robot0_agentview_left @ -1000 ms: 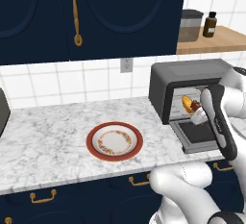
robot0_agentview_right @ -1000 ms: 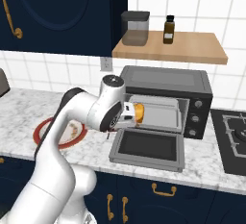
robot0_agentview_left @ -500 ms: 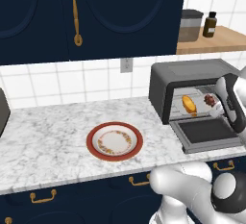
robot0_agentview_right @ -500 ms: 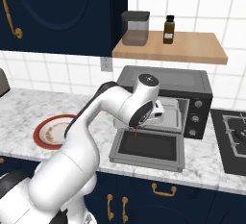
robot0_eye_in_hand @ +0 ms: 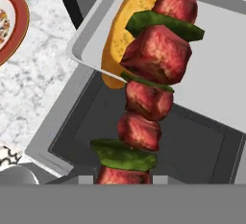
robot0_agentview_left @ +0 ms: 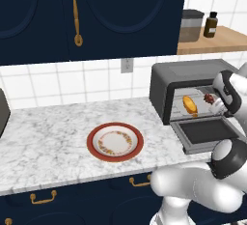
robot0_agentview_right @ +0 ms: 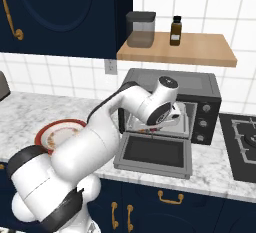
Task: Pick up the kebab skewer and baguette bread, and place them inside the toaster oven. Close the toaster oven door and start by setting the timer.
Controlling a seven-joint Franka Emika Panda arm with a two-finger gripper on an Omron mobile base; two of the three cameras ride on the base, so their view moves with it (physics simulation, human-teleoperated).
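Fingers pinch the kebab skewer over the baguette bread; the right base view hides most of both behind the arm.

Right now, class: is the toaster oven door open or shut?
Open: the door lies folded down flat, with the bread visible inside.

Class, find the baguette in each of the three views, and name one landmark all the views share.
Left base view: baguette lies inside the toaster oven, right of centre.
Right base view: I can barely make it out; the arm covers the oven opening.
Hand view: baguette at top centre, on the tray behind the kebab skewer.
Shared landmark: the open oven door.
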